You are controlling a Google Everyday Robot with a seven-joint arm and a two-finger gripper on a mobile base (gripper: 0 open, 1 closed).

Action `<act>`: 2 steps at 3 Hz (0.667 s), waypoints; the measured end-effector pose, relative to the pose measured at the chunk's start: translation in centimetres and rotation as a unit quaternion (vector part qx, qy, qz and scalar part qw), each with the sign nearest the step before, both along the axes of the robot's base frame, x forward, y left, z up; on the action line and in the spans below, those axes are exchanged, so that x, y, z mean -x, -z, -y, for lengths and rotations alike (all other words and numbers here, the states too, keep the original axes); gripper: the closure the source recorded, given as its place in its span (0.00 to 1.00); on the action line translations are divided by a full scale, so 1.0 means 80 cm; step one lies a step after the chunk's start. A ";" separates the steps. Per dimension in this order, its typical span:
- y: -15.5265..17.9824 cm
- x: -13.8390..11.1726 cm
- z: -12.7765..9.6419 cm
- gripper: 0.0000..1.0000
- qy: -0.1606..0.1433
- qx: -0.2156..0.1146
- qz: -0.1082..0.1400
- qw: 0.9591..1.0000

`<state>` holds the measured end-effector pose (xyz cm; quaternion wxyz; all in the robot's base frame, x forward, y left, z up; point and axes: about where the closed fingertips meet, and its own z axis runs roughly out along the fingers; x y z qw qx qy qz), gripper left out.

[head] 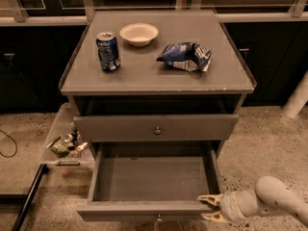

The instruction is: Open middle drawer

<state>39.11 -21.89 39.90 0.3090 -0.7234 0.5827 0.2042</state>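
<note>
The middle drawer (154, 179) stands pulled far out below the closed top drawer (120, 128). Its grey box is empty and its small round knob (159, 219) shows at the bottom edge of the view. The lowest drawer is hidden under it. My gripper (210, 208) comes in from the lower right and sits at the right end of the middle drawer's front. One yellowish finger (208, 198) lies inside the drawer's corner and the other (212, 218) outside the front, so the front panel is pinched between them.
On the cabinet top (159, 73) stand a blue soda can (108, 51), a white bowl (138, 33) and a blue chip bag (185, 57). A tray of small litter (65, 146) lies on the floor at the left. A white post (297, 97) stands at the right.
</note>
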 end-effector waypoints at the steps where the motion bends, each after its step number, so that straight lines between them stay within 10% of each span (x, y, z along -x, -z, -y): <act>1: 0.000 0.000 0.000 0.57 0.000 0.000 0.000 1.000; 2: 0.000 0.000 0.000 0.36 0.000 0.000 0.000 1.000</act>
